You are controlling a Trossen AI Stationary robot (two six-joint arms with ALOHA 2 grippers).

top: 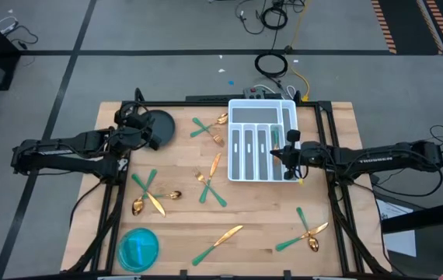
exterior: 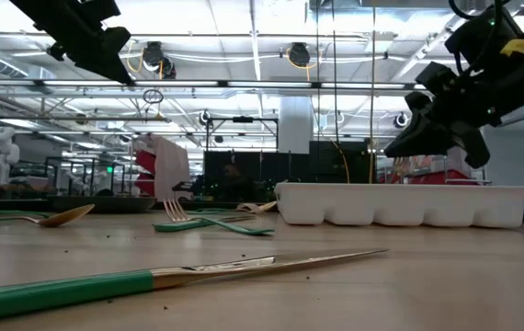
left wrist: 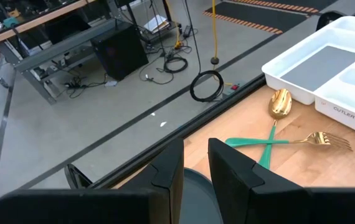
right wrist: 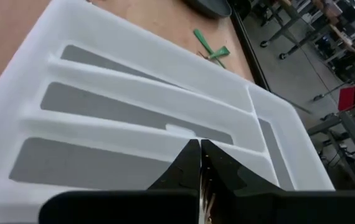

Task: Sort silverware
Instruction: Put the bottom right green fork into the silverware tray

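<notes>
Silverware (top: 213,166): roughly twelve loose pieces scattered around white tray (top: 241,173), exact count unclear. Right gripper (top: 290,162) clenched over tray, seemingly holding a utensil. Left gripper (top: 145,131) parted, empty, over dark plate (top: 164,123).

Bare tabletop (top: 260,210) lies open in front of the white tray (top: 262,141). Scattered silverware (top: 210,183) clutters the middle, and a blue bowl (top: 138,249) blocks the near left corner.

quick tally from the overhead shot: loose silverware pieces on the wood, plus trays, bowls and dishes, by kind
loose silverware pieces: 10
white compartmented tray: 1
blue bowl: 1
dark round dish: 1
total: 13
</notes>
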